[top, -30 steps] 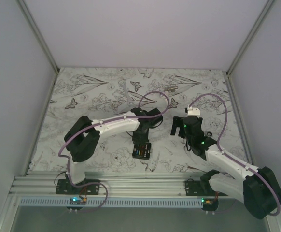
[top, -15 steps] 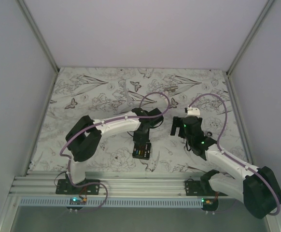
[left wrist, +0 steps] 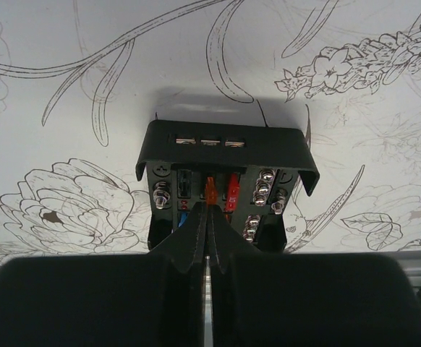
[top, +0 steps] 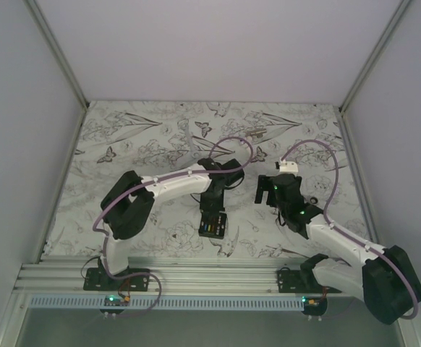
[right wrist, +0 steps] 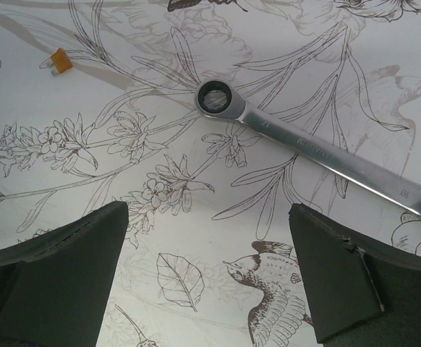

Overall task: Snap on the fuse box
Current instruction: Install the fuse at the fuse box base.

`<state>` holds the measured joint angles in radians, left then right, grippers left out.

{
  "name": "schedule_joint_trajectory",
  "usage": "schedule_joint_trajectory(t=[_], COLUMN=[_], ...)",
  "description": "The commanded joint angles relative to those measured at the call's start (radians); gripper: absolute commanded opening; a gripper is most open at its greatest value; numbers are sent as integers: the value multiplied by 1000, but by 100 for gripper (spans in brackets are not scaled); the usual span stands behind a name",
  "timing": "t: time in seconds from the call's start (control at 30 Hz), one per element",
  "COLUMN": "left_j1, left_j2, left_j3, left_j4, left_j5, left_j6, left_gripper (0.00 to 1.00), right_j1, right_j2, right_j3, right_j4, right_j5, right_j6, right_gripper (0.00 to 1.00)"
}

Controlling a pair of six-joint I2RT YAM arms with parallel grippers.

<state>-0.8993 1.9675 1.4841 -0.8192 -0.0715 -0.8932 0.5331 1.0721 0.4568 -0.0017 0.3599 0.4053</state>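
Observation:
The fuse box is a small black box lying on the patterned table near the front middle. In the left wrist view the fuse box shows red, orange and blue fuses and silver screws on its face. My left gripper points down onto it. Its jaws are closed, with only a thin slit between them, and touch an orange fuse standing in the box's middle row. My right gripper hovers to the right of the box, open and empty above bare table.
A silver ratchet wrench lies just beyond the right gripper. A loose orange fuse lies on the table at the far left of the right wrist view. Small white parts lie farther back. Walls enclose the table on three sides.
The left arm's elbow has shifted slightly to the right. Its gripper stays on the fuse box. The right arm has hardly moved.

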Motion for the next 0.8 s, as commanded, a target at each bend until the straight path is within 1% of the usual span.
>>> schedule_joint_trajectory(t=[0.0, 0.2, 0.4, 0.57, 0.77], left_j1=[32, 84, 115, 150, 152], left_j2=[99, 93, 90, 68, 103], left_j3=[-35, -89, -114, -176, -158], left_j4=[10, 56, 74, 112, 126], left_j5=[-2, 64, 83, 94, 108], left_j6=[4, 9, 17, -4, 0], left_gripper=[0, 0, 0, 0, 0], right_j1=[-9, -9, -9, -9, -9], right_j2=[14, 34, 41, 49, 77], right_j3=[23, 30, 32, 34, 43], right_j4=[44, 44, 46, 48, 52], right_j5=[-11, -25, -31, -45, -85], right_j6=[17, 15, 10, 7, -4], right_gripper=[100, 100, 100, 100, 100])
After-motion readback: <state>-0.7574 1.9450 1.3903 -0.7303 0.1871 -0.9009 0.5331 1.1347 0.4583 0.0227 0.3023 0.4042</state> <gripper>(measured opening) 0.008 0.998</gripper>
